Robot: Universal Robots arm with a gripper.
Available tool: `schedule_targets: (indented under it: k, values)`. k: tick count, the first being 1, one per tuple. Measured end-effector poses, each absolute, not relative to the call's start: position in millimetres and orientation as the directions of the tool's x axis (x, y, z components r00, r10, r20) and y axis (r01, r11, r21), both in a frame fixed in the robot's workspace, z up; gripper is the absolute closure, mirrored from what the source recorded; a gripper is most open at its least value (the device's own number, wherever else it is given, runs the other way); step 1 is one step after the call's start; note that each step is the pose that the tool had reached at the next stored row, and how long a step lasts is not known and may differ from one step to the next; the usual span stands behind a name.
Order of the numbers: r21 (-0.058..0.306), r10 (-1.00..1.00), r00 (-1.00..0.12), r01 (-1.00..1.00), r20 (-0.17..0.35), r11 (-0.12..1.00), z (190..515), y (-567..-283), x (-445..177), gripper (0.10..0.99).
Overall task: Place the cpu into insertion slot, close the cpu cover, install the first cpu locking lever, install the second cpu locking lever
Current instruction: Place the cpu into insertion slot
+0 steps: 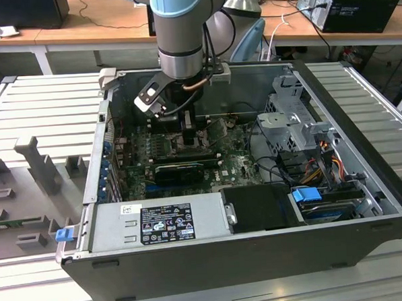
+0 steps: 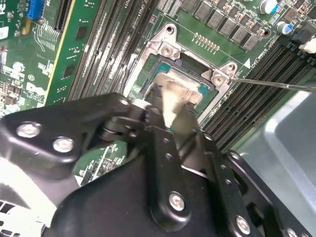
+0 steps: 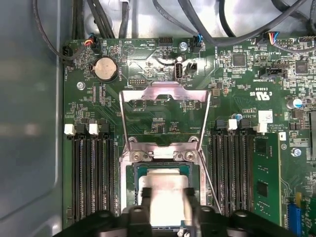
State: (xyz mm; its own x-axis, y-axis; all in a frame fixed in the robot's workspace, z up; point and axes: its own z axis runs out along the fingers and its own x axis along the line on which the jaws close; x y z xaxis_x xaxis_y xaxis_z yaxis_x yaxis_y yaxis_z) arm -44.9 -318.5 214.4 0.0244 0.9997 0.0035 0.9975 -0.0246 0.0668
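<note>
My gripper is part open above the cpu, a pale silvery square chip lying below the black fingers. The chip sits at the insertion slot, level with or just above its metal rim; I cannot tell whether it is seated. The cpu cover, a silvery frame with a square window, stands swung open beyond the socket. A thin locking lever runs beside the socket and sticks out free. In the exterior view the gripper reaches down into the open computer case.
Long black memory slots flank the socket on both sides. A coin battery and cables lie beyond the cover. The case holds a power supply, a black card and a drive cage.
</note>
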Motion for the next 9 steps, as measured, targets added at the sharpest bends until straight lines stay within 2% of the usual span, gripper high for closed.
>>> schedule_targets:
  k: [1,2,4,5,6,9]
  values:
    - [0.067,1.0,0.024,0.997,0.003,-0.025,214.9,-318.5,-44.9,0.804]
    - [0.067,1.0,0.024,0.997,0.003,-0.025,215.4,-318.5,-44.9,0.804]
    - [0.067,1.0,0.024,0.997,0.002,-0.024,216.6,-318.5,-44.9,0.925]
    - [0.067,1.0,0.024,0.997,0.001,-0.024,217.3,-318.5,-44.9,0.925]
    - [0.067,1.0,0.024,0.997,0.001,-0.024,217.7,-318.5,-44.9,0.98]
    - [0.067,1.0,0.024,0.997,0.001,-0.024,220.1,-318.5,-44.9,0.98]
